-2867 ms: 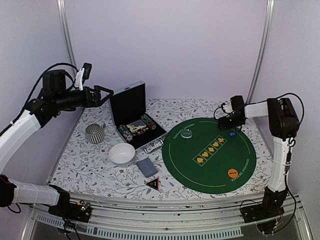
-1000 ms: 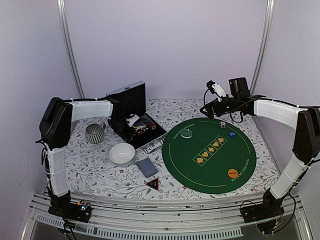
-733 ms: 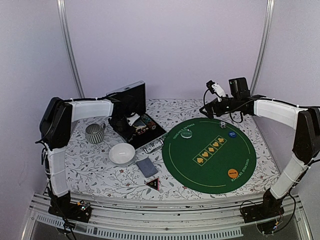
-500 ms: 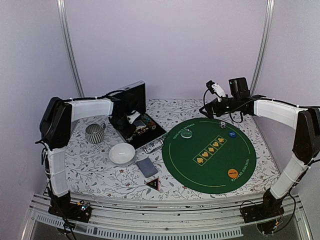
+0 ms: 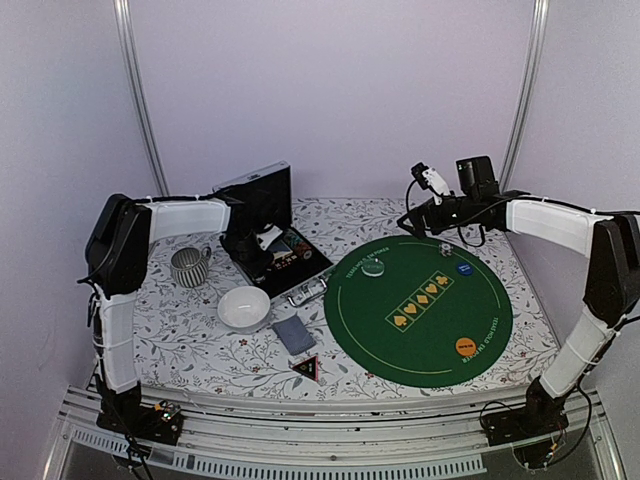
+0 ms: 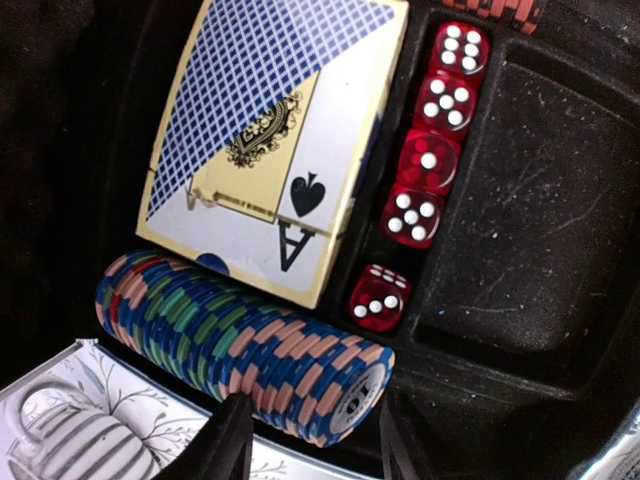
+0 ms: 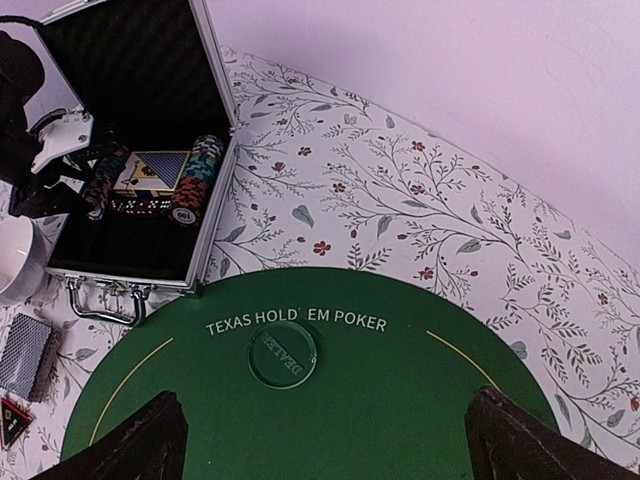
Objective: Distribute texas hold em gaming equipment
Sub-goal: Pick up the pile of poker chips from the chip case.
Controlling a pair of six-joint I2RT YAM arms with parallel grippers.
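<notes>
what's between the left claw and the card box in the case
A row of stripe-edged poker chips lies on its side between the left claw and the card box, seen in the left wrist view.

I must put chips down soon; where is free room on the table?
Free: near-left part of the green mat, bordered by the spade row and orange disc; the cloth left of the white bowl. Crowded: between the case, bowl and card deck.
</notes>
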